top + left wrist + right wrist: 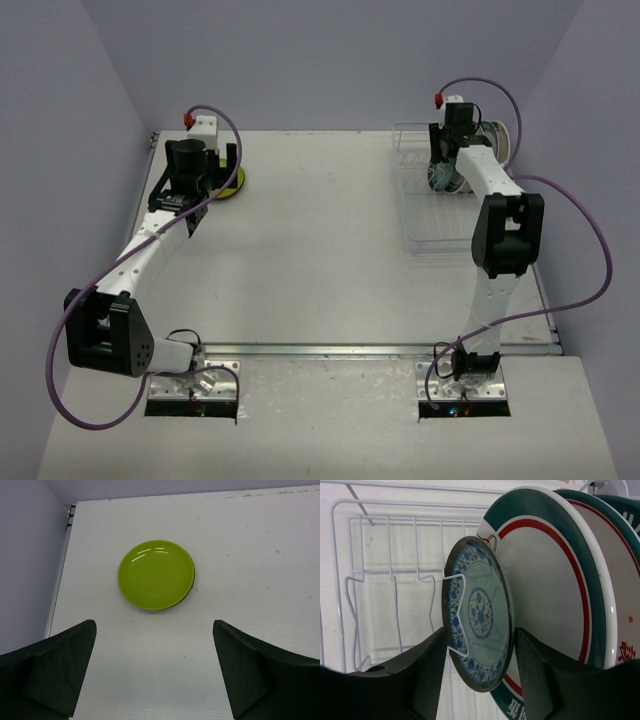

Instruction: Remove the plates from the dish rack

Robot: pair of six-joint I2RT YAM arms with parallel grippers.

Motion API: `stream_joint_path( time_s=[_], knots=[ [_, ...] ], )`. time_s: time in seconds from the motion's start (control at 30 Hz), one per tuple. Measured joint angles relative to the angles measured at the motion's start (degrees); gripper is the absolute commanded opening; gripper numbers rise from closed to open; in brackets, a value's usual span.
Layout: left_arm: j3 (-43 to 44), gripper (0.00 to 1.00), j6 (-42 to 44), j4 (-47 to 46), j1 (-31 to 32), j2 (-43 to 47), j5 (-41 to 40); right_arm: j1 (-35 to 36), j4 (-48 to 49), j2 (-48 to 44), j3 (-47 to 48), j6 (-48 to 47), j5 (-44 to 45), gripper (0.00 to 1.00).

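Green plate (156, 575) flat on table (250, 555), blue-patterned plate (479, 612) upright — in wire dish rack (370, 575)

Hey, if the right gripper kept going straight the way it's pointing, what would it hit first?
Most likely the small blue-patterned plate, standing on edge in the dish rack. Its rim sits between the fingers of the right gripper.

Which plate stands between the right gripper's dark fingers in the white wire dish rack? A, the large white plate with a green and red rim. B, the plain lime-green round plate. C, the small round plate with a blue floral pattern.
C: the right wrist view shows the small round blue floral plate upright between the fingers of the right gripper, with the large green-and-red-rimmed white plate behind it.
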State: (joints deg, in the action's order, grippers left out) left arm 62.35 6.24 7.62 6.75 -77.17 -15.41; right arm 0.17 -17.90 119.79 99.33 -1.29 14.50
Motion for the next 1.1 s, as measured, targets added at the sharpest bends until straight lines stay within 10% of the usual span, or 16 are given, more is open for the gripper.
stream_joint_path(
  time_s=[0.27, 0.77, 1.1],
  knots=[
    [0.0, 1.00, 0.2, -0.8, 0.1, 0.0, -1.4, 2.9, 5.1, 0.0, -1.3, -8.7, 5.4, 0.00],
    [3.6, 1.00, -3.2, 1.7, 0.3, -2.2, 3.5, 6.1, 7.8, -11.7, -0.3, -18.0, 7.7, 0.00],
    [6.5, 1.00, -3.5, 7.4, 0.8, -0.7, 39.0, 9.9, -2.1, -27.0, -3.9, -4.8, -19.6, 0.00]
  ],
)
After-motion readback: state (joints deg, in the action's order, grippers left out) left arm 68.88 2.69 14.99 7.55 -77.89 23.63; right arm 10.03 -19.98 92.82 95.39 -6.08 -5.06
